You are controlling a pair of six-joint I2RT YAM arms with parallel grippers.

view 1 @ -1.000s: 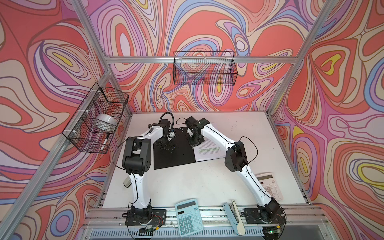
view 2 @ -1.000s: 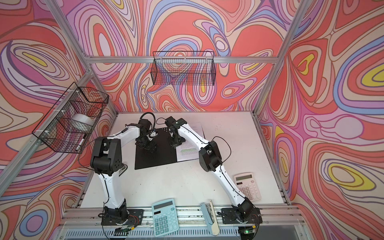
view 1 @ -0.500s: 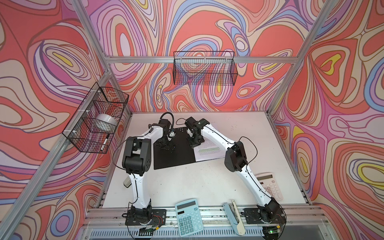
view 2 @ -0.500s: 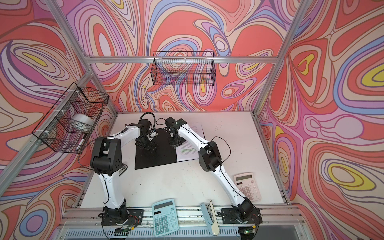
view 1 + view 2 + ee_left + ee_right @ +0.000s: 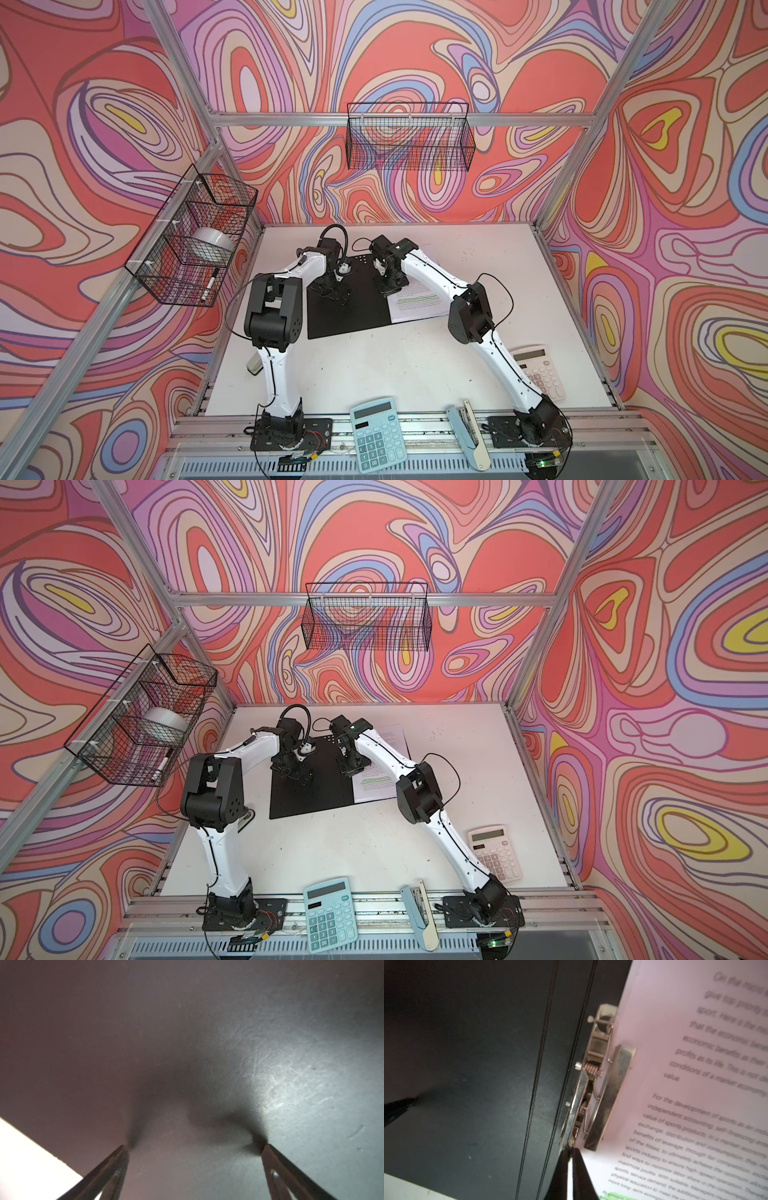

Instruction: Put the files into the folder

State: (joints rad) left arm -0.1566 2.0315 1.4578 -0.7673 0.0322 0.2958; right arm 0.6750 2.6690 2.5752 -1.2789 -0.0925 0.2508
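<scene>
The folder (image 5: 349, 307) (image 5: 311, 791) lies open on the white table, black inside up. The files (image 5: 415, 301) (image 5: 374, 783), white printed sheets with green highlighted lines, rest on its right half. In the right wrist view the metal clip (image 5: 610, 1093) sits on the edge of the files (image 5: 695, 1105), beside the folder's spine (image 5: 550, 1064). My right gripper (image 5: 570, 1150) (image 5: 388, 286) is shut, its tips touching the end of the clip's lever. My left gripper (image 5: 195, 1147) (image 5: 332, 291) is open, both fingertips down on the folder's black left cover (image 5: 187, 1043).
A teal calculator (image 5: 377, 432) and a pale blue stapler (image 5: 467, 432) lie on the front rail. A white calculator (image 5: 540, 372) sits at the front right of the table. Wire baskets hang on the left wall (image 5: 195, 237) and on the back wall (image 5: 409, 137).
</scene>
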